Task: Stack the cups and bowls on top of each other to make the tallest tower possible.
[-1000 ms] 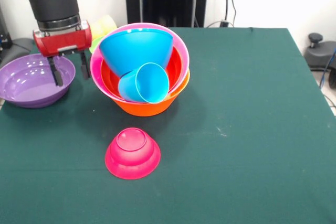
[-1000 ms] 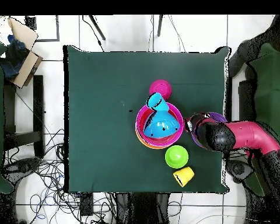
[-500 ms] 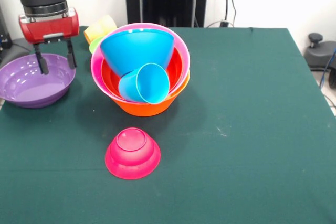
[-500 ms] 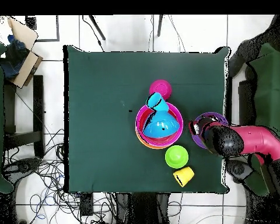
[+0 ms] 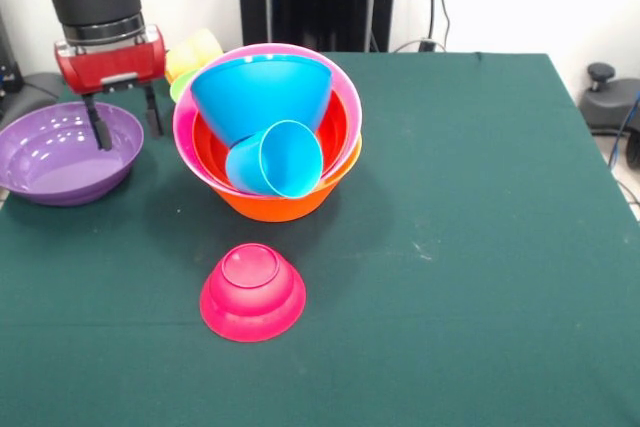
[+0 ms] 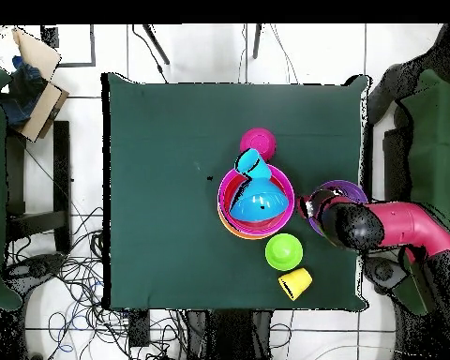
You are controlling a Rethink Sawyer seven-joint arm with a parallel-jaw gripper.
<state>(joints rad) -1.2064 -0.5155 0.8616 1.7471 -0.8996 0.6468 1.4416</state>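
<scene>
The tower (image 5: 275, 137) stands left of the table's centre: a large orange bowl (image 5: 285, 207) holds a pink bowl (image 5: 347, 99), a red-orange bowl (image 5: 335, 129), a tilted blue bowl (image 5: 258, 92) and a light blue cup (image 5: 277, 159) lying on its side. A small magenta bowl (image 5: 252, 292) sits upside down in front of the stack. The purple bowl (image 5: 55, 157) rests at the left edge. My gripper (image 5: 127, 125) is open, one finger inside that bowl's right rim and one outside. From overhead, the gripper (image 6: 313, 204) sits between the tower (image 6: 256, 202) and the purple bowl (image 6: 349, 189).
A yellow-orange cup (image 5: 195, 49) and a green bowl (image 5: 180, 85) sit behind the tower, partly hidden. From overhead, the green bowl (image 6: 284, 251) and the yellow cup (image 6: 295, 282) lie near the table's bottom edge. The dark green table (image 5: 480, 197) stretches to the right.
The gripper rose and swung left over the purple bowl, then came back right and slightly down to the bowl's right rim. The bowls and cups have not moved.
</scene>
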